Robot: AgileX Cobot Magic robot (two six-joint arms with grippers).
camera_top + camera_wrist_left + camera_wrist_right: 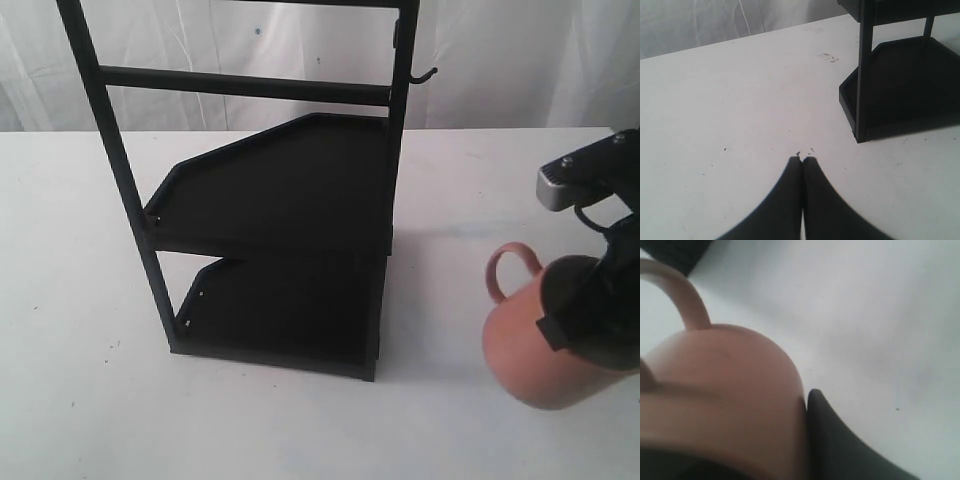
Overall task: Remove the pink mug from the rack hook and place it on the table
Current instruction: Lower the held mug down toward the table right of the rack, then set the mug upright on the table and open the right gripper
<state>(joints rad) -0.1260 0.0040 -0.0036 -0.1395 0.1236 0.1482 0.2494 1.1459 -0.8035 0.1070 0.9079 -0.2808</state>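
The pink mug (520, 340) is at the right of the exterior view, tilted, its loop handle pointing up and left, low over the white table (80, 300). Whether it touches the table I cannot tell. My right gripper (590, 310) is shut on the mug's rim. In the right wrist view one black finger (825, 430) presses the outside of the pink mug (725, 390); the other finger is hidden. The rack hook (425, 75) on the rack's upright post stands bare. My left gripper (803, 160) is shut on nothing, above the table (715, 100).
The tall black two-shelf rack (290, 190) stands mid-table, left of the mug, with its horizontal crossbar (245, 84) near the top. The rack's lower corner (860, 100) sits close beyond the left gripper. A white curtain hangs behind.
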